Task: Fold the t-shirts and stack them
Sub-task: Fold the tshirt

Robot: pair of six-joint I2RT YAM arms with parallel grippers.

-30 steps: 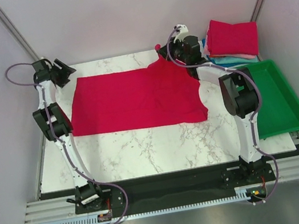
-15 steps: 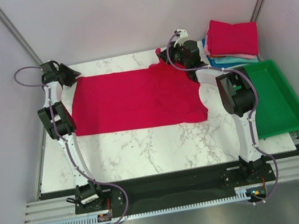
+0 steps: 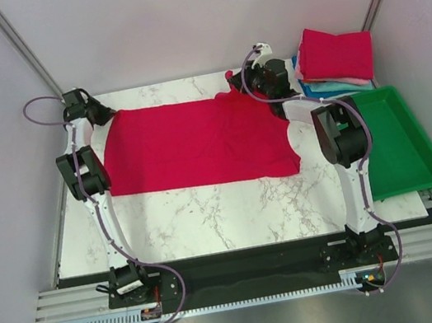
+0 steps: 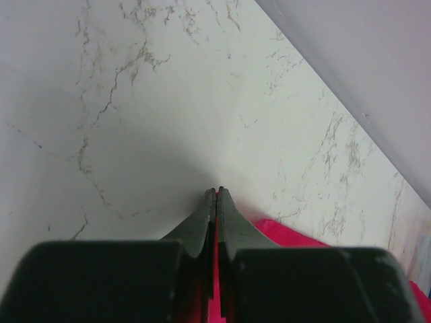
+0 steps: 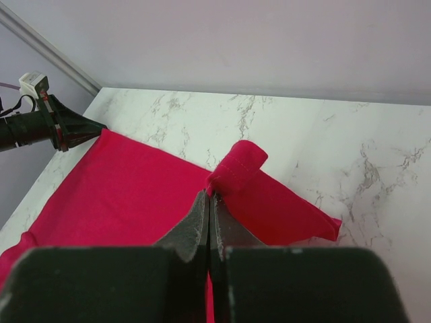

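A crimson t-shirt lies spread flat across the far half of the marble table. My left gripper sits at the shirt's far left corner. In the left wrist view the left gripper is shut, with red cloth pinched between the fingers. My right gripper is at the shirt's far right corner. In the right wrist view the right gripper is shut on a rolled hem of the t-shirt. A stack of folded t-shirts, red on top, rests at the far right.
A green plastic tray stands along the table's right edge, next to the right arm. Teal, blue and pink folded edges show under the red top of the stack. Grey walls close in the table at the back and sides.
My left gripper moved in to the shirt's far left corner and shut on the cloth. The right gripper stayed about in place, still shut on the hem.
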